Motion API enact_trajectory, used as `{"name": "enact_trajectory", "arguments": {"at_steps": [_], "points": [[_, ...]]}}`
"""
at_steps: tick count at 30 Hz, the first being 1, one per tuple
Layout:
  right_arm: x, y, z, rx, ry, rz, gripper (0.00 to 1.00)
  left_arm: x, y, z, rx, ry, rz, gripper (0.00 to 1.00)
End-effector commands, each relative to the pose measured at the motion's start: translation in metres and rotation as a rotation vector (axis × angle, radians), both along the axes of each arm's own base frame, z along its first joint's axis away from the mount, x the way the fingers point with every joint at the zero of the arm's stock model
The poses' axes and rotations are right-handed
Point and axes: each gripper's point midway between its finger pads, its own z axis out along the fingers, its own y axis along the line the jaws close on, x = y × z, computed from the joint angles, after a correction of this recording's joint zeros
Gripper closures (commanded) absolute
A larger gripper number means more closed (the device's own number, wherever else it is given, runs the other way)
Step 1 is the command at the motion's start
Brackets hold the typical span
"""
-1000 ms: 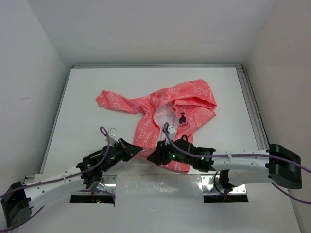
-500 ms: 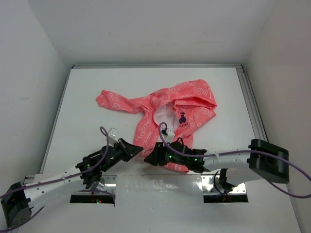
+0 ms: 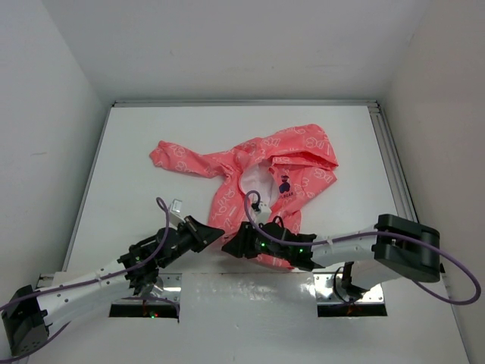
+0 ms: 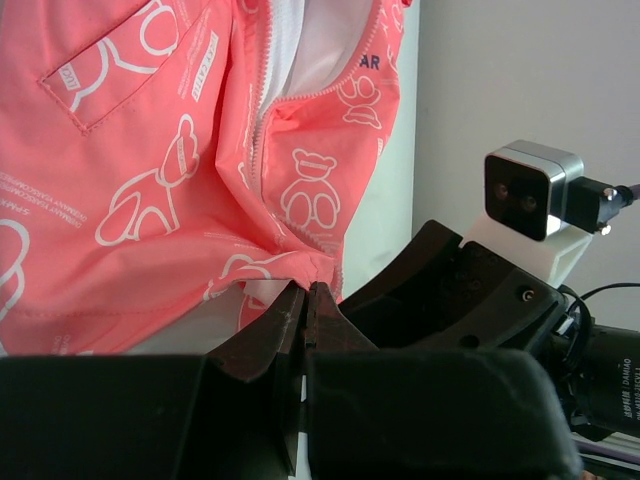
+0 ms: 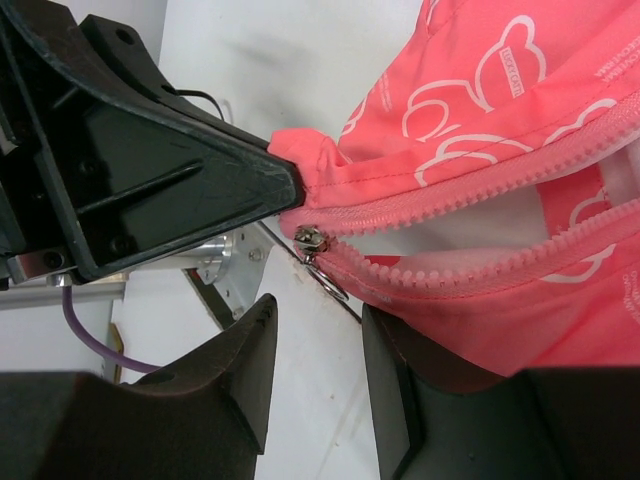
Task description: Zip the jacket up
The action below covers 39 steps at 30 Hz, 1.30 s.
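The coral-pink jacket point(image 3: 258, 178) lies spread on the white worktop point(image 3: 136, 152), front open, white lining showing. At the jacket's near hem the left gripper point(image 4: 306, 291) has its jaws clamped on the bunched bottom corner. The right gripper point(image 5: 318, 312) hovers beside that hem, jaws apart and holding nothing, the metal zipper slider point(image 5: 311, 240) just beyond them at the jacket's bottom edge.

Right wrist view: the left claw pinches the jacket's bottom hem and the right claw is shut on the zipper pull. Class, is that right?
No. The left claw does pinch the bottom hem of the jacket, but the right claw is open, not gripping the zipper pull; the right wrist view shows its jaws apart.
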Motion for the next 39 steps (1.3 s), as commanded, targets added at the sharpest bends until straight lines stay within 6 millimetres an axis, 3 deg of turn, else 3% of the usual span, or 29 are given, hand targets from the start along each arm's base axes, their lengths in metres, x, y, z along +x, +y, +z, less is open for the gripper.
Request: {"name": "enact_trajectory", "arguments": {"at_steps": [1,12,16,17,27,31,34,39], "points": [[0.011,0.008,0.016,0.075,-0.024,-0.047,0.61,-0.005,-0.004,-0.002,-0.031,-0.005,-0.024,1.0],[0.012,0.012,0.02,0.129,-0.009,-0.051,0.65,-0.004,-0.004,0.001,-0.043,-0.011,-0.022,1.0],[0.011,0.01,0.028,0.16,-0.018,-0.051,0.67,-0.004,-0.001,-0.001,-0.034,-0.006,-0.013,1.0],[0.011,0.009,0.032,0.171,-0.023,-0.055,0.68,-0.006,0.001,-0.012,-0.025,0.005,-0.013,1.0],[0.013,0.005,0.038,0.189,-0.035,-0.071,0.76,-0.007,0.001,-0.015,-0.01,0.01,-0.022,1.0],[0.015,0.005,0.03,0.149,-0.024,-0.079,0.72,-0.008,-0.002,-0.012,-0.037,0.005,-0.03,1.0],[0.015,0.007,0.026,0.139,-0.018,-0.077,0.63,-0.008,0.0,-0.012,-0.024,0.003,-0.025,1.0],[0.012,0.014,0.024,0.15,0.005,-0.059,0.61,-0.008,-0.001,-0.01,-0.03,0.001,-0.031,1.0]]}}
